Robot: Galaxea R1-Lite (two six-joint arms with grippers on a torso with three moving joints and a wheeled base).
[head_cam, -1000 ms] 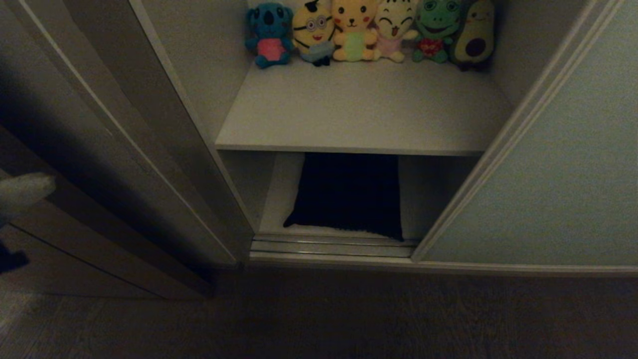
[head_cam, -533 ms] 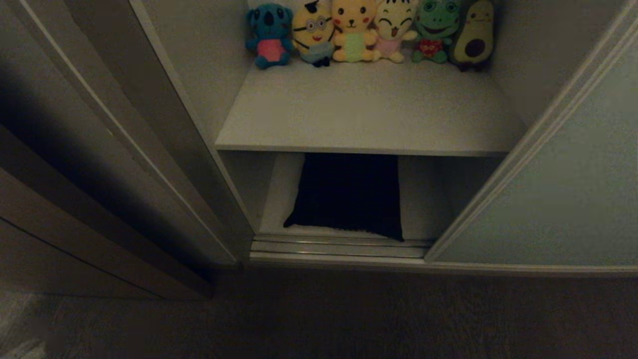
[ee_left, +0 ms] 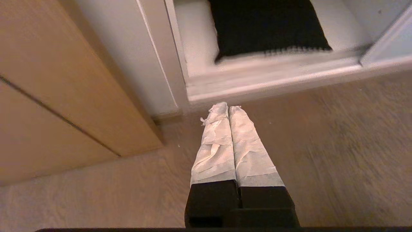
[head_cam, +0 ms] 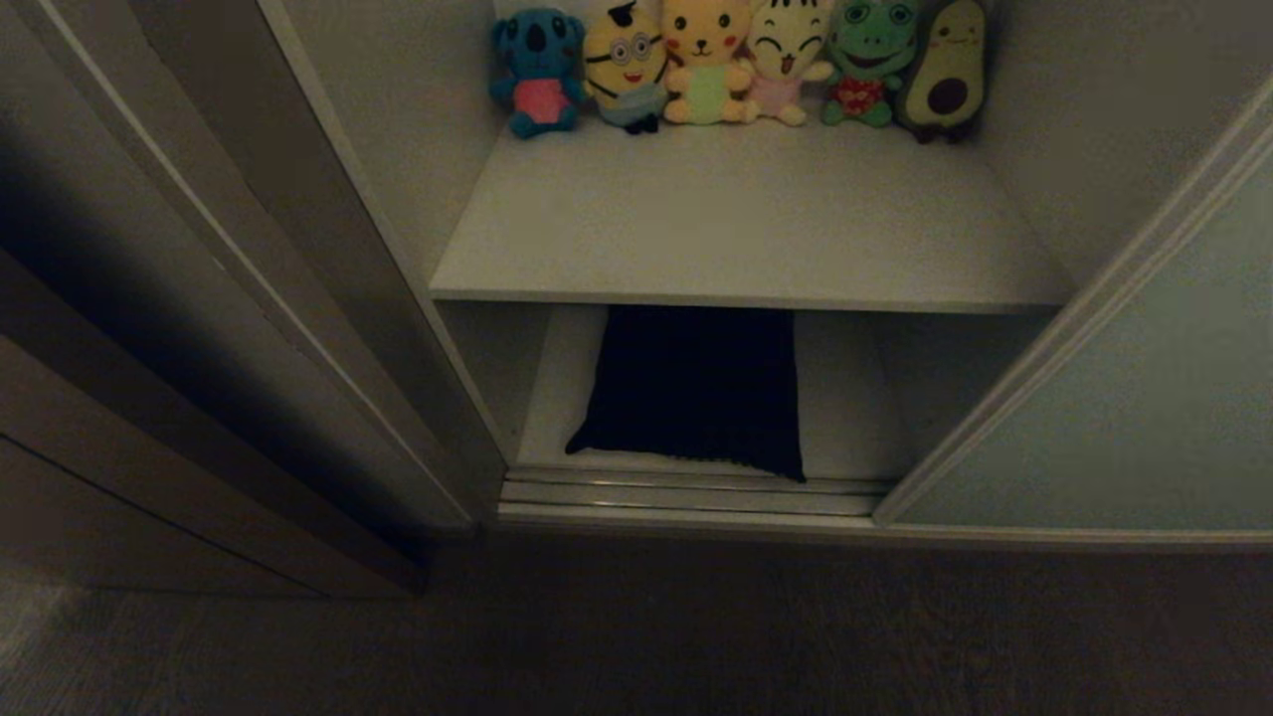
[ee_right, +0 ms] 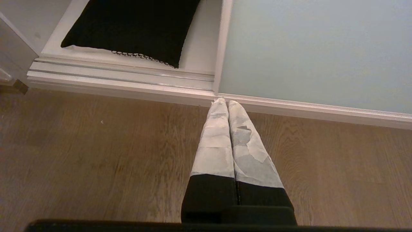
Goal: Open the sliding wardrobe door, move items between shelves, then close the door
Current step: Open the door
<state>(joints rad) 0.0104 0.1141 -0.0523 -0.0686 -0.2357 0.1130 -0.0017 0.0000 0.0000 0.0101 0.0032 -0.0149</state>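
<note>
The sliding wardrobe door point(head_cam: 1124, 418), a pale grey-green panel, stands pushed to the right, leaving the interior open. A black cushion point(head_cam: 696, 388) lies on the bottom shelf point(head_cam: 855, 398), under the upper shelf point(head_cam: 736, 229). Neither arm shows in the head view. My left gripper point(ee_left: 228, 108) hangs shut and empty over the wood floor, short of the wardrobe's left corner, with the black cushion point(ee_left: 267, 25) beyond it. My right gripper point(ee_right: 224, 101) is shut and empty too, low before the door's point(ee_right: 309, 54) left edge and the black cushion point(ee_right: 135, 29).
Several plush toys point(head_cam: 736, 65) line the back of the upper shelf. A brown wooden side panel point(head_cam: 149, 477) stands at the left. The metal door track point(head_cam: 686, 492) runs along the wardrobe's foot, with wood floor point(head_cam: 696, 626) in front.
The door has slid further right, widening the opening. My left gripper, at the head view's left edge a second ago, has dropped out of that view.
</note>
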